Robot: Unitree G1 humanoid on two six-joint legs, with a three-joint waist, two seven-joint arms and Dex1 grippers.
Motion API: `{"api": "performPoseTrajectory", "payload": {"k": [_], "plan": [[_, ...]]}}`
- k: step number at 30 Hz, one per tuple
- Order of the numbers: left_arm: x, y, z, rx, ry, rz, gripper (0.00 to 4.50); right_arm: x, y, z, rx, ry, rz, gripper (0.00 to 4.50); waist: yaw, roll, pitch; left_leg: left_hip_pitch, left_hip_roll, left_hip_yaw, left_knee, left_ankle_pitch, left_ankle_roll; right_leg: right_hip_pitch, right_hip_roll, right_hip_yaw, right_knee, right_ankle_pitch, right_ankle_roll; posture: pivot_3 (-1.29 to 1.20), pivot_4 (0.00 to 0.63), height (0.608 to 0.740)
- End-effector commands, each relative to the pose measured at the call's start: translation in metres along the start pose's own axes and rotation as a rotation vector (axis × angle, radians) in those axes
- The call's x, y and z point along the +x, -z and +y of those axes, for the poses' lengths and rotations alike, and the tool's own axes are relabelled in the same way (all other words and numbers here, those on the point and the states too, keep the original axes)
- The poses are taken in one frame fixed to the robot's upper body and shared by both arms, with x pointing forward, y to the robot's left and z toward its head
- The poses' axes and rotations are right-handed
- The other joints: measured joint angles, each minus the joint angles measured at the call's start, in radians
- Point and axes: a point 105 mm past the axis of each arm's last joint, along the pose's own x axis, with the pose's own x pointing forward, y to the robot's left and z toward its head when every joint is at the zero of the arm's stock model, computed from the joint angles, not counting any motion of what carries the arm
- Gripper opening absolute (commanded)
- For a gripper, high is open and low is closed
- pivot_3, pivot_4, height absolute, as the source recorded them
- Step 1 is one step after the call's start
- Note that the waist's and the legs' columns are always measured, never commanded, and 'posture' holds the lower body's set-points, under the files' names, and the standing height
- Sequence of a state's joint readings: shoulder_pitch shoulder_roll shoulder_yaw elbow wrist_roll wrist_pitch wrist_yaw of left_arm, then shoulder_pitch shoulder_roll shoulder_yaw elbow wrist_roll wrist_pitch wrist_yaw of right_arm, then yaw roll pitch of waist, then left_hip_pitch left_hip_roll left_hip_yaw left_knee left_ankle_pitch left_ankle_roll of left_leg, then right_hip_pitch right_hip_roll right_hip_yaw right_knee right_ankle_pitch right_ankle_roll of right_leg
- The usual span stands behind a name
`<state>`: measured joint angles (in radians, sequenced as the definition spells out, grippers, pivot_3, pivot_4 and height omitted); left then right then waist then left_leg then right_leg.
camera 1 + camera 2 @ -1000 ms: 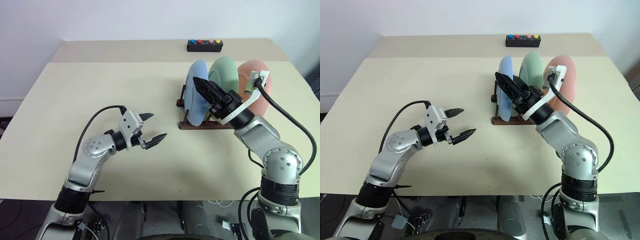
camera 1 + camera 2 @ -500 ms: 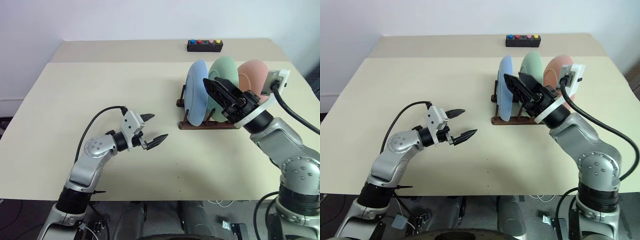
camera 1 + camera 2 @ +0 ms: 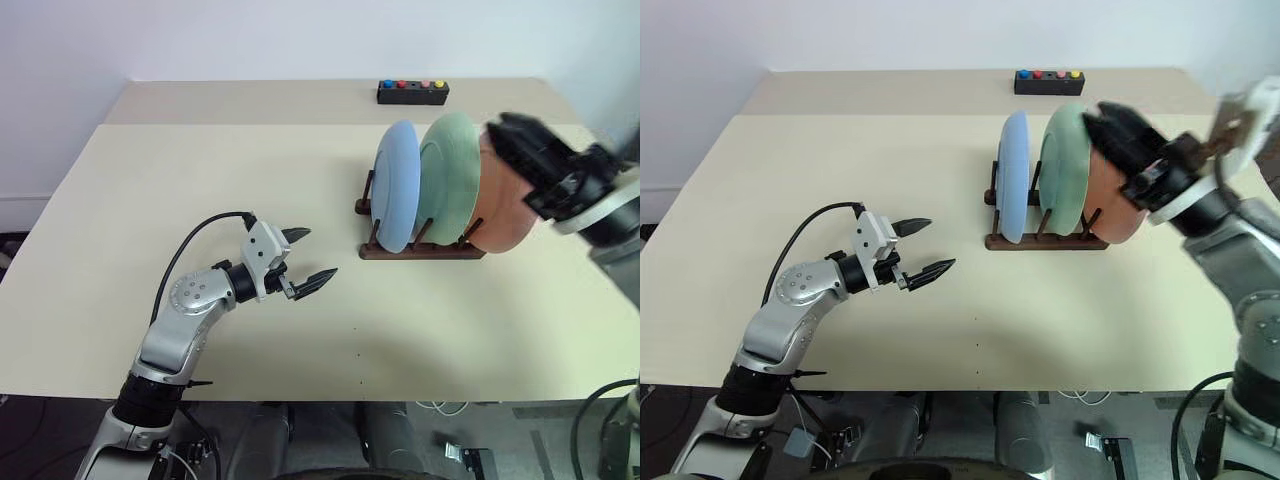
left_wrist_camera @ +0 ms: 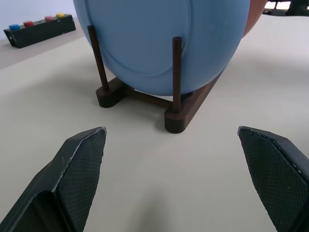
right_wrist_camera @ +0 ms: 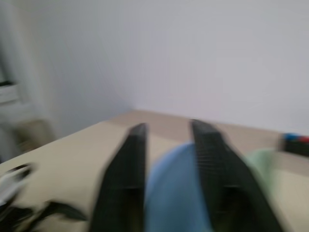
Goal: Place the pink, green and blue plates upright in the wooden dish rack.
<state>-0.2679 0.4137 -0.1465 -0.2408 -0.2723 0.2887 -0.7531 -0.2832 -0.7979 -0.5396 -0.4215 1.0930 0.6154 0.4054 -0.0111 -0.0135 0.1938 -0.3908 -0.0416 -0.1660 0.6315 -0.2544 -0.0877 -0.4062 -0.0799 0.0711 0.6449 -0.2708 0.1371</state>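
Right hand point(image 3: 1110, 128) risen clear of rack point(image 3: 1045, 240), left hand point(image 3: 925, 247) unmoved

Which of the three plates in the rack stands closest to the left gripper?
The light blue plate. It fills the end slot of the wooden dish rack facing the left gripper, with the green plate and pink plate behind it.

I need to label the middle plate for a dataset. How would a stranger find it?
On the beige table, look for the dark wooden dish rack on the robot's right. Three plates stand upright in it; the green plate is between the blue plate and pink plate.
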Motion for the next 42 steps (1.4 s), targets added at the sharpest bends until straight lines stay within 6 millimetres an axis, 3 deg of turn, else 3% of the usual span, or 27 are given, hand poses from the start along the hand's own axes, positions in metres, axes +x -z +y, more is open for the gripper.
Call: {"api": "performPoseTrajectory", "payload": {"k": [1, 5, 12, 17, 23, 32, 42], "plan": [[-0.002, -0.01, 0.001, 0.029, 0.003, -0.027, 4.5, -0.012, -0.014, -0.012, -0.094, 0.055, -0.038, 0.06, -0.001, 0.0, 0.0, 0.0, 0.0, 0.0, 0.0, 0.0, 0.0, 0.0, 0.0, 0.0, 0.0, 0.0, 0.0, 0.0, 0.15, 0.74], [-0.005, -0.01, 0.005, 0.033, 0.0, -0.012, 4.5, -0.024, -0.009, -0.02, -0.129, 0.11, -0.033, 0.06, -0.003, 0.0, 0.0, 0.0, 0.0, 0.0, 0.0, 0.0, 0.0, 0.0, 0.0, 0.0, 0.0, 0.0, 0.0, 0.0, 0.15, 0.74], [-0.012, -0.013, 0.032, 0.074, -0.094, 0.005, 4.5, -0.032, 0.004, 0.01, -0.131, 0.006, -0.019, 0.06, -0.002, 0.0, 0.0, 0.0, 0.0, 0.0, 0.0, 0.0, 0.0, 0.0, 0.0, 0.0, 0.0, 0.0, 0.0, 0.0, 0.15, 0.74], [-0.026, -0.008, 0.054, 0.118, -0.163, 0.045, 4.5, -0.048, 0.023, 0.023, -0.171, -0.08, 0.102, 0.06, -0.002, 0.0, 0.0, 0.0, 0.0, 0.0, 0.0, 0.0, 0.0, 0.0, 0.0, 0.0, 0.0, 0.0, 0.0, 0.0, 0.15, 0.74], [-0.057, 0.012, 0.077, 0.149, -0.253, 0.134, 4.5, -0.09, 0.049, -0.013, -0.225, 0.038, 0.287, 0.06, -0.002, 0.0, 0.0, 0.001, 0.0, 0.001, 0.001, 0.0, 0.0, 0.001, 0.0, 0.0, 0.0, 0.0, 0.0, 0.0, 0.15, 0.74], [-0.077, 0.037, 0.07, 0.14, -0.3, 0.204, 4.5, -0.156, 0.093, -0.054, -0.204, 0.176, 0.51, 0.06, -0.004, 0.0, 0.0, 0.002, 0.0, 0.001, 0.0, 0.0, 0.0, 0.002, 0.0, 0.0, -0.001, 0.0, 0.0, 0.0, 0.15, 0.74], [-0.086, 0.042, 0.071, 0.145, -0.368, 0.211, 4.5, -0.154, 0.105, -0.068, -0.174, 0.19, 0.482, 0.06, -0.004, 0.001, -0.001, 0.003, 0.0, 0.001, 0.0, 0.0, 0.0, 0.003, 0.0, 0.0, -0.001, 0.0, 0.0, 0.0, 0.15, 0.74]]}}
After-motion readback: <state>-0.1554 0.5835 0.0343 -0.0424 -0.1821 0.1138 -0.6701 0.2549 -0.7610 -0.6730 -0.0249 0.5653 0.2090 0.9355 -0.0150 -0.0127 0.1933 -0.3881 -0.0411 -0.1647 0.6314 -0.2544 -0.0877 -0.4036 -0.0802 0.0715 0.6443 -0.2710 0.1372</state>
